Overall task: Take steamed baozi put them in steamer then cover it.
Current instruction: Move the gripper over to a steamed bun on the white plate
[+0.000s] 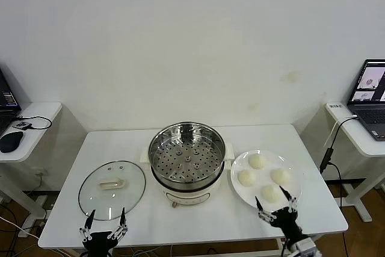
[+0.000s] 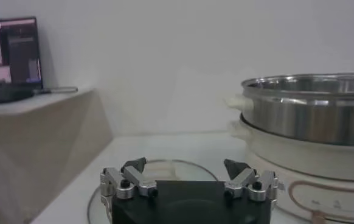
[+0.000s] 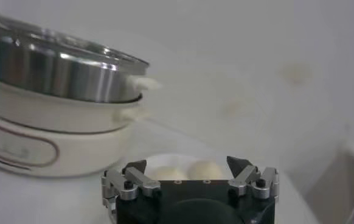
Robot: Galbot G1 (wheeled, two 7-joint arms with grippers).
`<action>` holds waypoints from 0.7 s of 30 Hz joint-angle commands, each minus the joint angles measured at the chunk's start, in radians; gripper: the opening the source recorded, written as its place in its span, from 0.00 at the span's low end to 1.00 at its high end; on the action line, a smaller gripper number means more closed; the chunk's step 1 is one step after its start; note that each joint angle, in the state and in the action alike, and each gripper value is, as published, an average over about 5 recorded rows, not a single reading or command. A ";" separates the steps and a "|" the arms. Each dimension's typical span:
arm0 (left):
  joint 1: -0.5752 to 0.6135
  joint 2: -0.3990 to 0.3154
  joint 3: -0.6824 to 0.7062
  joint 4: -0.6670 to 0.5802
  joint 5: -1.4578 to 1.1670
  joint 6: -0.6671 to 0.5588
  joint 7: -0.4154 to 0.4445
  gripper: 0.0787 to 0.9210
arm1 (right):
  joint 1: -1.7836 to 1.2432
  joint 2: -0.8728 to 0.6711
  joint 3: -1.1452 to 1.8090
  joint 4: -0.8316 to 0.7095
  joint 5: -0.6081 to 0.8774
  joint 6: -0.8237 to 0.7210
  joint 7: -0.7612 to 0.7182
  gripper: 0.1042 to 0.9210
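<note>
Four cream-white baozi (image 1: 263, 177) lie on a white plate (image 1: 239, 164) right of the steamer (image 1: 186, 162), a steel pot with a perforated tray on a cream base. The glass cover (image 1: 112, 189) with its cream handle lies flat on the table left of the steamer. My left gripper (image 1: 104, 222) is open and empty at the table's front edge, just in front of the cover (image 2: 165, 165). My right gripper (image 1: 277, 205) is open and empty at the front rim of the plate, close to the nearest baozi (image 3: 202, 170). The steamer shows in both wrist views (image 2: 311, 125) (image 3: 55, 85).
The white table (image 1: 198, 221) stands against a plain wall. Side desks stand at each side, the left with a mouse (image 1: 10, 141) and cables, the right with an open laptop (image 1: 368, 97) and a hanging cable (image 1: 329, 148).
</note>
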 commanded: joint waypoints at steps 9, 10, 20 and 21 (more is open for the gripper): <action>-0.004 0.000 -0.007 0.002 0.103 0.004 0.031 0.88 | 0.510 -0.475 -0.197 -0.231 -0.251 -0.094 -0.351 0.88; -0.003 0.000 -0.007 0.003 0.108 0.004 0.030 0.88 | 0.562 -0.502 -0.244 -0.255 -0.240 -0.097 -0.377 0.88; 0.001 -0.009 -0.014 0.007 0.143 0.008 0.024 0.88 | 1.226 -0.578 -0.934 -0.557 0.024 -0.138 -0.652 0.88; 0.001 -0.009 -0.015 0.007 0.145 0.008 0.023 0.88 | 1.274 -0.569 -0.993 -0.581 0.032 -0.140 -0.678 0.88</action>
